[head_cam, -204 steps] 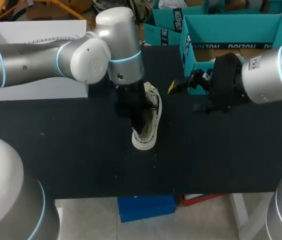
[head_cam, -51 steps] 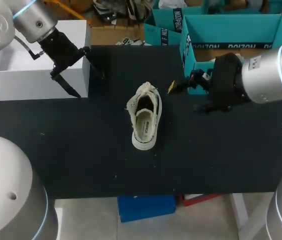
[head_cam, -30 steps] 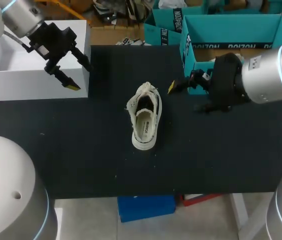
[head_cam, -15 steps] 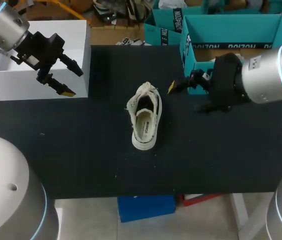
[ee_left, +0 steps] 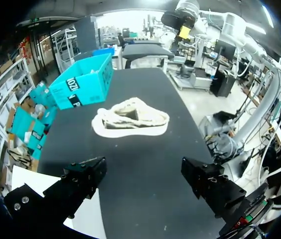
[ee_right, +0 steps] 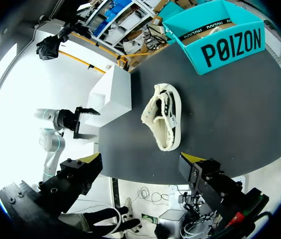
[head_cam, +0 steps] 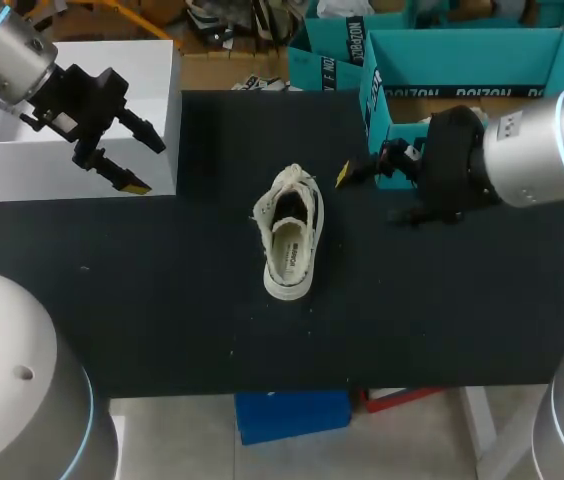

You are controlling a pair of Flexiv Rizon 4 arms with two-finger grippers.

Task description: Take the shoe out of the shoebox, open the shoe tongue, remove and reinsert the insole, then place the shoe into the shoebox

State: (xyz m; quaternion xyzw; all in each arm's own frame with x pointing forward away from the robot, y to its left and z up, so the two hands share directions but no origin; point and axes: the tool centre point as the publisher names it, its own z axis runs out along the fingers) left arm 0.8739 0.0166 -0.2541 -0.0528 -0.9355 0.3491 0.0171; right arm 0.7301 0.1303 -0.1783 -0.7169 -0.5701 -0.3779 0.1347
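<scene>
Since your left gripper (head_cam: 152, 168) lifted off it and swung out to 10 o'clock over the white box (head_cam: 22, 160), the shoe (head_cam: 289, 245) lies alone mid-table (head_cam: 162, 320), running 12 to 6, upright with its mouth exposed. Both grippers' fingers stand wide apart on nothing. Your right gripper (head_cam: 372, 195) waits at the shoe's 2 o'clock, just before the teal shoebox (head_cam: 462, 90), probably leaving you a free approach for boxing it.

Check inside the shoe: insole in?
A pale insole lies inside the shoe, visible at one end. Deeper in, the inside is dark, so the insole's other end cannot be seen.
</scene>
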